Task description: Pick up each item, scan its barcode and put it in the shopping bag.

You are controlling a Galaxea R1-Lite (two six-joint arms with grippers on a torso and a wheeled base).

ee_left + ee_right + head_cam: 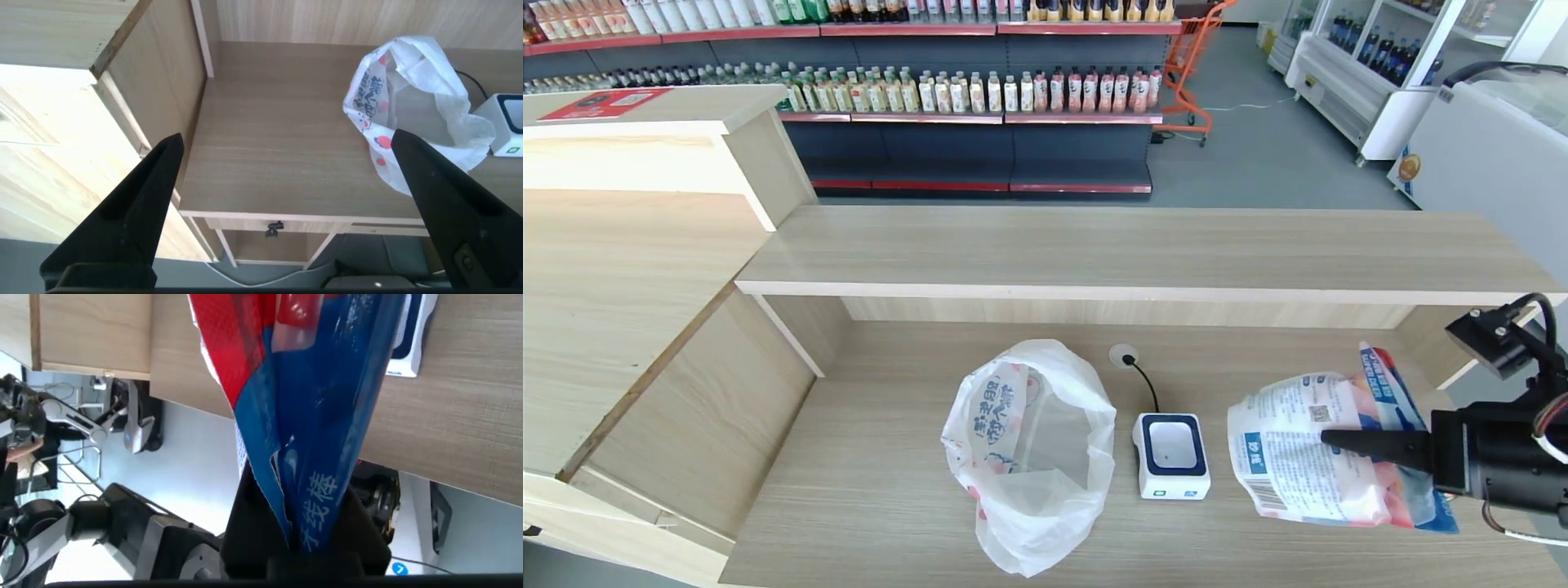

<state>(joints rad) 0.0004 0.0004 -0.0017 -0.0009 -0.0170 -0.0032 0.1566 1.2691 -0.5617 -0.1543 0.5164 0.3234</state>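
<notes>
the right tool is clamped on a white, blue and red dental floss pick packet just right of the barcode scanner. the packet's barcode and qr code face up. the printed shopping bag stands open on the tabletop, left of the scanner. the left tool gapes wide, holding nothing.

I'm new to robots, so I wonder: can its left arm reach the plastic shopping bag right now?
Probably yes: the left end effector is open, and only bare counter lies between it and the shopping bag.

Bright, even light — soft shadows, sharp focus
</notes>
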